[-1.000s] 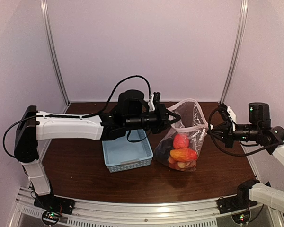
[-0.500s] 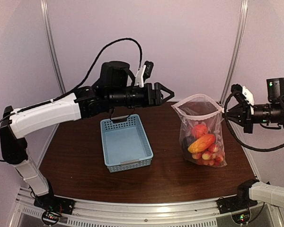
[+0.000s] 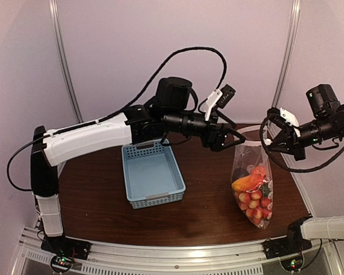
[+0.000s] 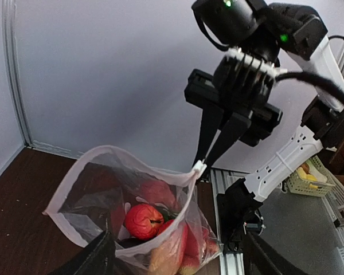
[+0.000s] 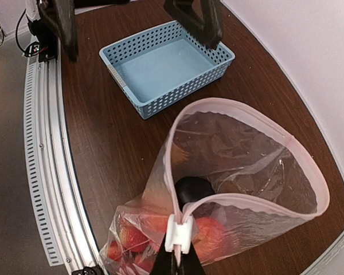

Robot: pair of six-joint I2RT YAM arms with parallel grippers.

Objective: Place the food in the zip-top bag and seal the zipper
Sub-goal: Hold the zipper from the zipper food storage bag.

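The zip-top bag (image 3: 246, 164) hangs with its bottom at the table, mouth wide open. The food (image 3: 251, 187) is piled in its bottom; a red tomato (image 4: 142, 220) and the dark eggplant (image 5: 193, 189) show through the mouth. My right gripper (image 3: 268, 142) is shut on the white slider (image 5: 179, 232) at the end of the zipper (image 5: 171, 172), holding the bag up by that corner. My left gripper (image 3: 235, 140) is open, just left of the bag's mouth and apart from it. In the left wrist view its fingers (image 4: 97, 258) flank the bag from the near side.
The light-blue perforated basket (image 3: 153, 175) sits on the brown table (image 3: 97, 195) left of the bag, with nothing in it. A metal rail (image 5: 46, 143) runs along the table's near edge. White walls close in the back and sides.
My left gripper opened and let go of the bag's mouth, rose, then swung right to the bag. My right gripper lifted the bag up and rightward, so it now hangs upright.
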